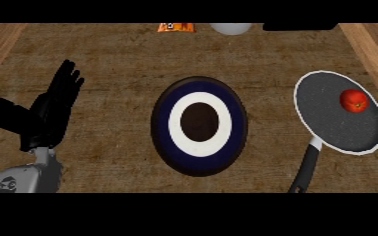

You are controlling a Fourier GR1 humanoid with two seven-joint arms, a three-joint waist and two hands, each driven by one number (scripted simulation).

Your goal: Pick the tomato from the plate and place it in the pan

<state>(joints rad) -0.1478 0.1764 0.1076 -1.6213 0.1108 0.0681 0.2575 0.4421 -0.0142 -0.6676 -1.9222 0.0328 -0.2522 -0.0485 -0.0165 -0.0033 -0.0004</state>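
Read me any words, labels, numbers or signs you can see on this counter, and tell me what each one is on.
Nothing here can be read as text.
Orange packet at the top edge: dark marks, cut off and too blurred to read.
Grey left forearm: a small dark mark near the view's left edge, not legible.
Plate, pan and tomato: no lettering.

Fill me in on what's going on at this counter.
The tomato lies in the pan at the right, so nothing is being handled at this moment. The plate in the middle of the counter holds nothing. The robot's left hand rests open at the left edge, fingers up, touching nothing. The right hand is out of view.
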